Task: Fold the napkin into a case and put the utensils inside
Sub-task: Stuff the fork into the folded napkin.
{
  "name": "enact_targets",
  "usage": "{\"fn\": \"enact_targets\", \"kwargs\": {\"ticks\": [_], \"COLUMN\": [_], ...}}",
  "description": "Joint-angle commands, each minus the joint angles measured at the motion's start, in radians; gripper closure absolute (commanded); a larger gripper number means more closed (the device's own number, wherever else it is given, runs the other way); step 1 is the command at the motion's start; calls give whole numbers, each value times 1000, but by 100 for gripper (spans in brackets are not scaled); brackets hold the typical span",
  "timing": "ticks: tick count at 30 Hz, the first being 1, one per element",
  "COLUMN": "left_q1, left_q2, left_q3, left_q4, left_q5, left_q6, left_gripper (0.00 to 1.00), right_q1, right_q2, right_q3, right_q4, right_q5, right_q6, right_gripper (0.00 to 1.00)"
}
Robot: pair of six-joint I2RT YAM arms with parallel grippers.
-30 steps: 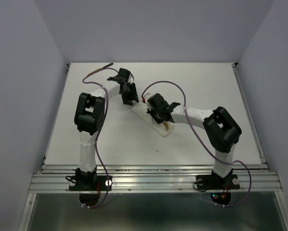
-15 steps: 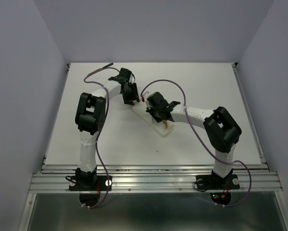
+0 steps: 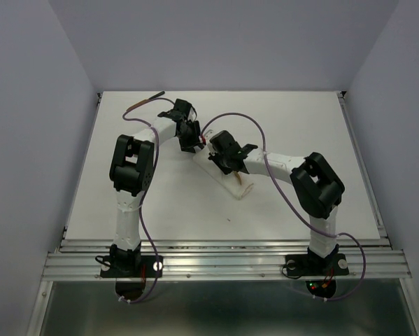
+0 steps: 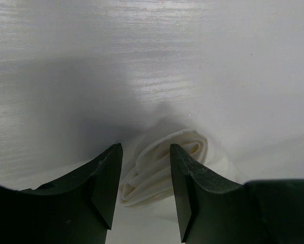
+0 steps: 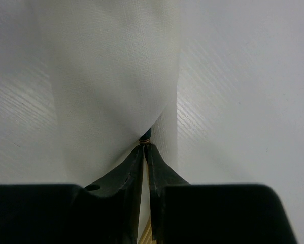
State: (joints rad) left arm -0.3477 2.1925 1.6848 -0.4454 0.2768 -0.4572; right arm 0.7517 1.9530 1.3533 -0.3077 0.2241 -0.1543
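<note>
The napkin (image 3: 231, 187) lies folded into a narrow white case, slanting across the middle of the table. In the left wrist view its rolled far end (image 4: 159, 165) sits between the fingers of my open left gripper (image 4: 144, 149), with a gap on the left side. My right gripper (image 5: 145, 148) is shut on a thin wooden utensil (image 5: 145, 138), whose dark, ringed tip pokes under a fold of the case (image 5: 106, 76). From above, the left gripper (image 3: 189, 137) and right gripper (image 3: 220, 162) meet over the case's far end. A brown bit of utensil (image 3: 243, 181) shows near its near end.
A second brown utensil (image 3: 147, 99) with a dark end lies at the table's (image 3: 300, 119) far left corner. Purple cables loop above both arms. A small dark speck (image 3: 228, 219) sits near the table's front.
The right arm has slid a little toward the far left along the case, carrying the utensil with it. The left arm has stayed put.
</note>
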Motion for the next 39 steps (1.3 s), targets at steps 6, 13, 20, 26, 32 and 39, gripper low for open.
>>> {"fn": "enact_targets", "kwargs": {"ticks": [6, 13, 20, 26, 32, 39], "left_q1": [-14, -16, -16, -17, -19, -22], "left_q2": [29, 26, 23, 18, 16, 13], "left_q3": [15, 10, 13, 10, 13, 13], "left_q4": [-33, -33, -33, -35, -36, -38], "left_q5": [7, 4, 7, 4, 5, 5], "left_q6": [25, 26, 25, 26, 25, 25], "left_gripper": [46, 46, 46, 46, 46, 46], "right_q1": [-6, -15, -15, -15, -15, -35], "right_q2": [14, -23, -109, -210, -264, -287], "right_q3": [43, 24, -23, -123, -177, -221], "right_q4": [30, 30, 2, 41, 41, 36], "right_q5": [1, 49, 24, 11, 27, 14], "right_q6": [-10, 2, 64, 146, 216, 364], "right_gripper": [84, 51, 51, 63, 55, 55]}}
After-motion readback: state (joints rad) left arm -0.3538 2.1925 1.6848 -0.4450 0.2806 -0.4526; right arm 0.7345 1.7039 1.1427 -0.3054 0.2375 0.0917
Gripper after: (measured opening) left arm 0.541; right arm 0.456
